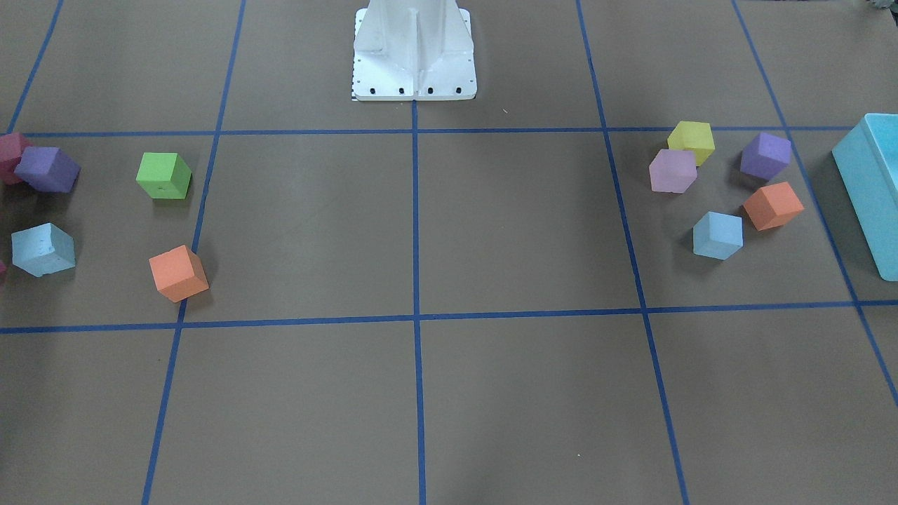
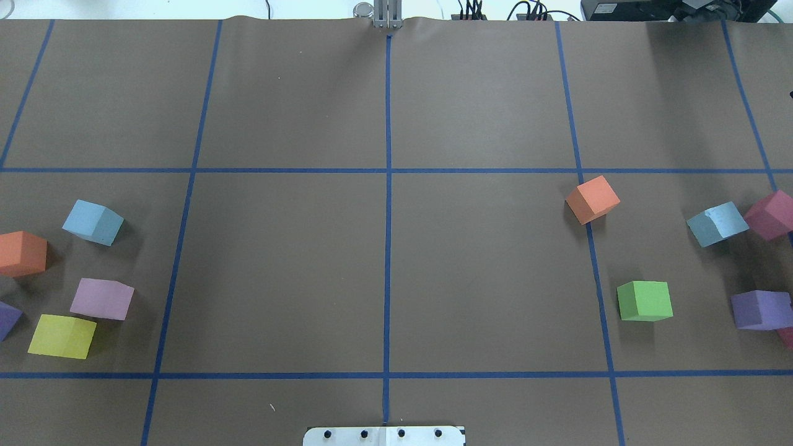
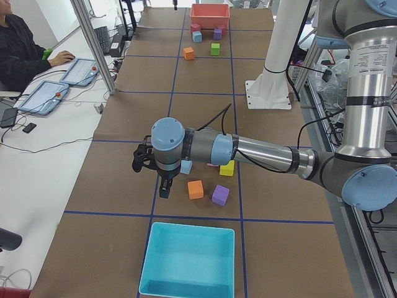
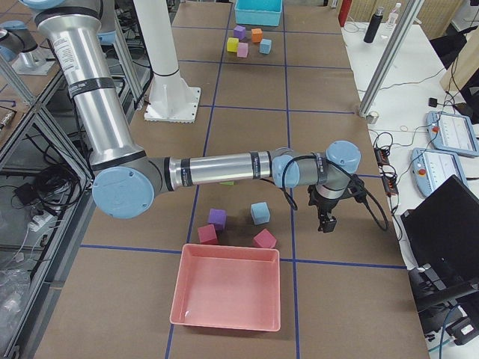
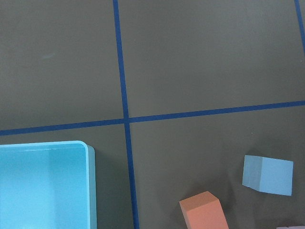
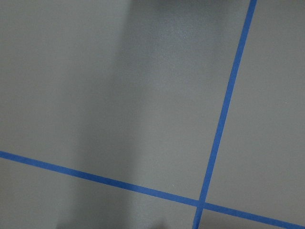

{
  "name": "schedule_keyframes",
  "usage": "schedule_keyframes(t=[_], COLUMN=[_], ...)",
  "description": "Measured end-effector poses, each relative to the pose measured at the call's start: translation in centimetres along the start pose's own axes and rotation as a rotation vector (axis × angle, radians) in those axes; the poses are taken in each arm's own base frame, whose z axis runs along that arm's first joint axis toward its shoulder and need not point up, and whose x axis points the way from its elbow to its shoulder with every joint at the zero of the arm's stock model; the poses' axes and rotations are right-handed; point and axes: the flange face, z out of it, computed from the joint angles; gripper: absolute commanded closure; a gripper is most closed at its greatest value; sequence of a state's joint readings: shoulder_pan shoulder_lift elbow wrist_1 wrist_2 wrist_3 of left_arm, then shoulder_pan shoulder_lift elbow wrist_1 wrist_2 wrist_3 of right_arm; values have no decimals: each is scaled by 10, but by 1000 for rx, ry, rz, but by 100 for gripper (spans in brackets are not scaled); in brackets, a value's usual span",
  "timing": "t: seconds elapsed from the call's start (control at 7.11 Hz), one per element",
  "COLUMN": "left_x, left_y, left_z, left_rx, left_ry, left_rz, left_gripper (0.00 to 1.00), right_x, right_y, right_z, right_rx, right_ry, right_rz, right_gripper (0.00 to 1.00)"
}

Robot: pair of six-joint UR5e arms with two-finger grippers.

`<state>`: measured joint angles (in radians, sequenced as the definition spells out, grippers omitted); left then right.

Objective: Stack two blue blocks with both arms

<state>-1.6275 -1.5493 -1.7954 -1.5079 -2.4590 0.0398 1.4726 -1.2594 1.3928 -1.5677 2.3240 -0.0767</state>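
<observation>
Blue blocks: one block (image 2: 93, 222) well left of the white base (image 2: 384, 435), other block (image 2: 717, 224) well right, unstacked.
Left gripper (image 3: 164, 186): seen only from the side; opening cannot be told.
Right gripper (image 4: 325, 221): likewise, cannot tell.

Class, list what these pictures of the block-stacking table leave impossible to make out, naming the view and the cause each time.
Left gripper, right gripper: seen only in the side views, so open or shut cannot be told from the front or top view.
Blue block: exterior left, partly behind the left arm.
Turquoise bin: front-facing, cut by the right edge.
Maroon cube: front-facing, cut by the left edge, partly behind a purple cube.
</observation>
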Motion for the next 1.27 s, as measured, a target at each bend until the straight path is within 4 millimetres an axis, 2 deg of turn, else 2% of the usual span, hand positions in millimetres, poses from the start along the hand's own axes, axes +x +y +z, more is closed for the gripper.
schedule_keyframes(t=[0.42, 0.7, 0.84, 1.27], left_x=[0, 1, 2, 4], left_y=[0, 0, 0, 0], left_z=[0, -1, -2, -3], left_rx=[0, 2, 3, 6], left_ry=[0, 0, 0, 1], left_rz=[0, 1, 3, 5], left_gripper=[2, 2, 2, 2], right_x=[-3, -13, -23, -65], right_y=[-1, -1, 6, 54], right_z=[-3, -9, -3, 43], right_rx=[12, 30, 25, -7], right_ry=[0, 0, -4, -34], right_rz=[-10, -29, -40, -33], right_gripper=[0, 0, 0, 0])
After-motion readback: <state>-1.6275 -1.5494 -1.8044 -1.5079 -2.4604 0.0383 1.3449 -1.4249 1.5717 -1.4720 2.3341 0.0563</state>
